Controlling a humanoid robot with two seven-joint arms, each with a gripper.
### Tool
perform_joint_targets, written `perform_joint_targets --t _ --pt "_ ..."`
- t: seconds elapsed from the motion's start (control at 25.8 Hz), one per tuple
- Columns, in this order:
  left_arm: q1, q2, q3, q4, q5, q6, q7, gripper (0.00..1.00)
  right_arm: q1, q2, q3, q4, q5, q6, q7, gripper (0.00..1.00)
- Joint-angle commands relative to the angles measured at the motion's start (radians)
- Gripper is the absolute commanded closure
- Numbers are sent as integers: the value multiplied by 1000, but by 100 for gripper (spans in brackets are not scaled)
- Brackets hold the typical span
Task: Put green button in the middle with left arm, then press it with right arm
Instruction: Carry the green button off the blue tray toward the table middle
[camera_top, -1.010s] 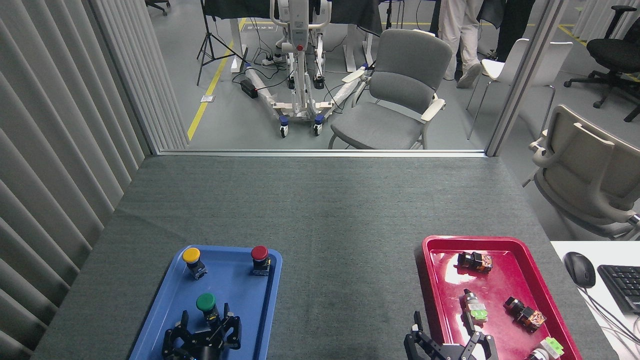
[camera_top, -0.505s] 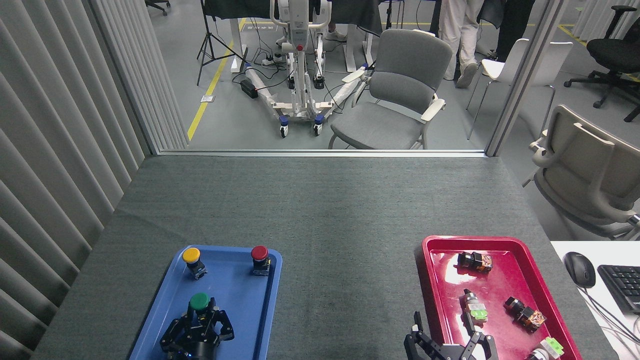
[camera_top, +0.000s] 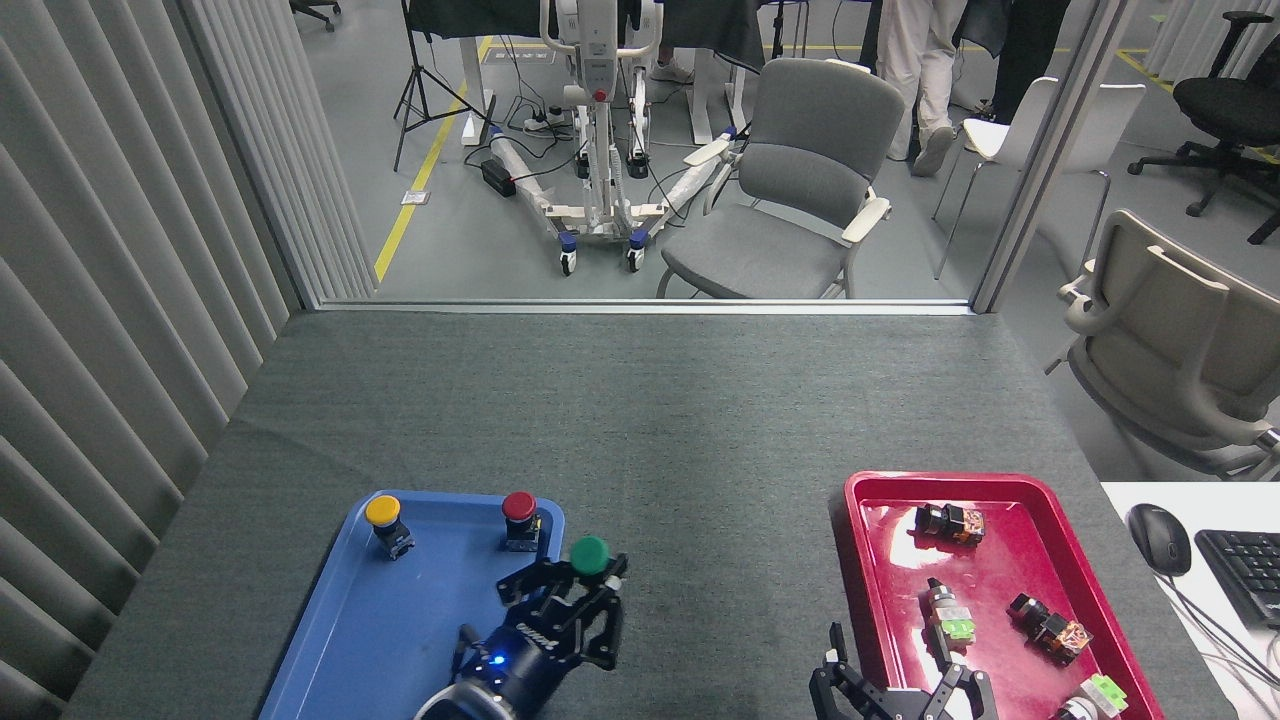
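The green button (camera_top: 590, 555), with its round dark-green cap, is held above the right rim of the blue tray (camera_top: 400, 620). My left gripper (camera_top: 578, 590) is shut on its black base, its body showing pale lettering and a blue light. To its right lies the bare middle (camera_top: 700, 560) of the grey cloth. My right gripper (camera_top: 895, 675) stands at the bottom edge by the red tray's (camera_top: 1010, 490) near left corner, its thin fingers spread open and holding nothing.
A yellow button (camera_top: 383, 513) and a red button (camera_top: 519, 508) stand at the back of the blue tray. The red tray holds several small switch parts. A mouse (camera_top: 1160, 538) and keyboard (camera_top: 1245, 570) lie on a white desk at the right.
My left gripper closed on the green button, lifted it out of the blue tray and carried it to the right, over the tray's right rim. The right gripper has not moved.
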Motion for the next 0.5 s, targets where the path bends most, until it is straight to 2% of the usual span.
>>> perform_joint_targets --t 0.0,0.16,0.31,0.35,0.39,0.43,0.47 --pt "-109 -69 -122 143 -3 -17 -41 100 0 0 2 0 0 4 0 1" --pt "-157 -154 -148 329 -49 -14 -59 100 0 0 2 0 0 4 0 1" --pt "-186 -219 -153 430 -63 12 -61 100 0 1 2 2 0 4 0 1" --pt "-195 -226 -154 450 -63 15 -59 97 0 1 2 3 0 4 0 1" --pt "-197 -233 -154 465 -61 17 -56 84 0 1 2 3 0 4 0 1" --pt "-197 -236 -154 473 -63 17 -47 55 0 3 3 5 -2 4 0 1" --pt "-194 -235 -156 473 -63 20 -44 20 0 4 6 6 0 2 -2 1"
